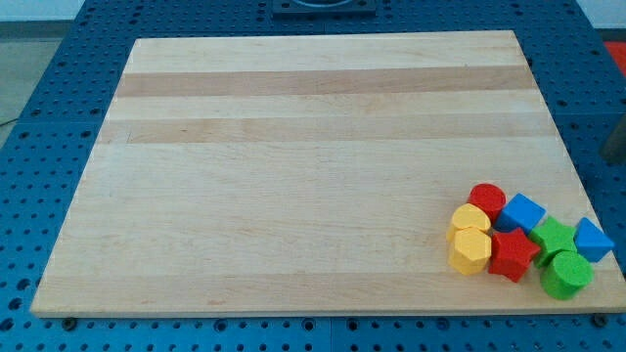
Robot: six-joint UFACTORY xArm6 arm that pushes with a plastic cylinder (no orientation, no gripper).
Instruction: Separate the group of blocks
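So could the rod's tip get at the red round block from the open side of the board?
Probably yes, though my tip is only partly in view. The red round block sits at the cluster's top-left edge, with bare wooden board above and left of it.

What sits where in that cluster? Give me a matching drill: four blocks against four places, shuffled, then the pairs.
The tip of my tool shows at the right edge of the camera view.

Blocks:
1. red cylinder
2. blue triangular block
3. green cylinder
4. yellow hexagonal block

Places:
A. the cluster's bottom left corner
B. farthest to the view's right, at the board's edge
C. top of the cluster
D. the cluster's bottom right, by the board's bottom edge

Pairs: 1-C, 2-B, 3-D, 4-A
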